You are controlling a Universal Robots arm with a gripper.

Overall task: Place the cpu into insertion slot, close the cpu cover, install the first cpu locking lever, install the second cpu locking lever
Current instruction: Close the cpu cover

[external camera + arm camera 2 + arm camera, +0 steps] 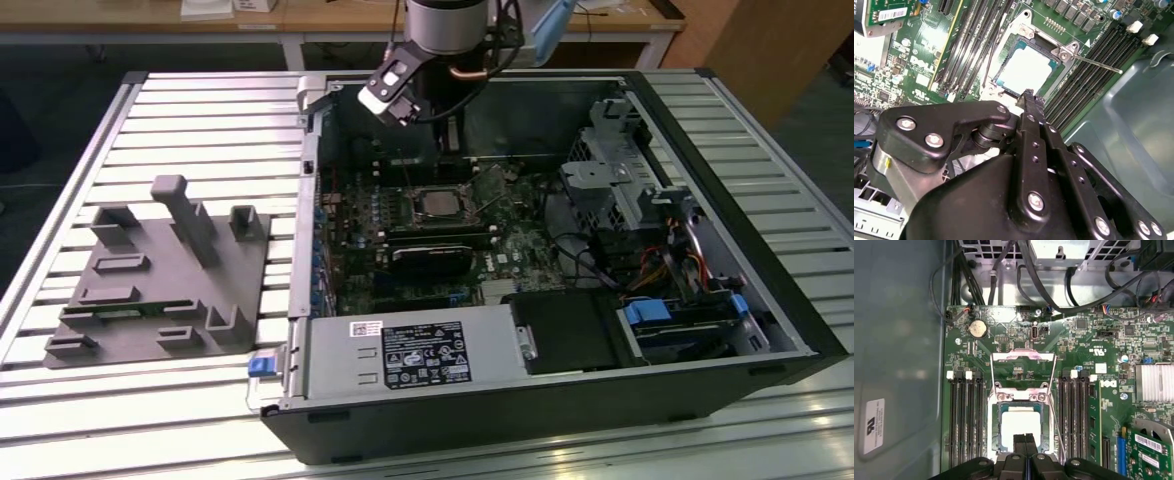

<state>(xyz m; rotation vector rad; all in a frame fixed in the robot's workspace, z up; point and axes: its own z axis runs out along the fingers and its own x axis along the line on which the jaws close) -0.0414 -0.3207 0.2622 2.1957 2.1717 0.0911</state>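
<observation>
Silvery-beige cpu (1020,424): seated in the slot (999,440), just under the gripper (1025,439) tip. Cover (1023,356): swung open, standing at the slot's edge farthest from the gripper, beyond the cpu. Gripper: fingers pressed together, holding nothing.

Your arm (451,25) ends in a silvery-grey cylindrical wrist, with dark cables (501,45) looping beside it. Your gripper (1029,96) is matte black — flat linkage bars pinned with round silver screw heads, with one small yellow mark.
</observation>
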